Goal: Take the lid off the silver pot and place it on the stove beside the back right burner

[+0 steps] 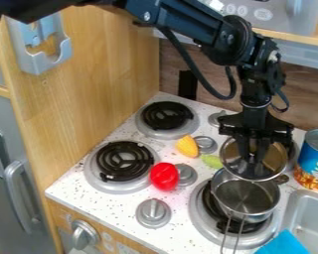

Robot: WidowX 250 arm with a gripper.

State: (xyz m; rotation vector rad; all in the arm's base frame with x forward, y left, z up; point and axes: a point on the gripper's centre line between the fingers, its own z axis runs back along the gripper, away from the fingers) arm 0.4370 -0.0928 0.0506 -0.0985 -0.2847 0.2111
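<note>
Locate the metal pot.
The pot sits right of centre in the camera view, on the front right burner, just left of the sink.

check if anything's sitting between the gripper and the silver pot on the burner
Yes: a round, metal-rimmed piece, apparently a lid, is at the gripper, by the back rim of the pot. Nothing else visible stands between them; the blue can is off to the right of the picture.
</note>
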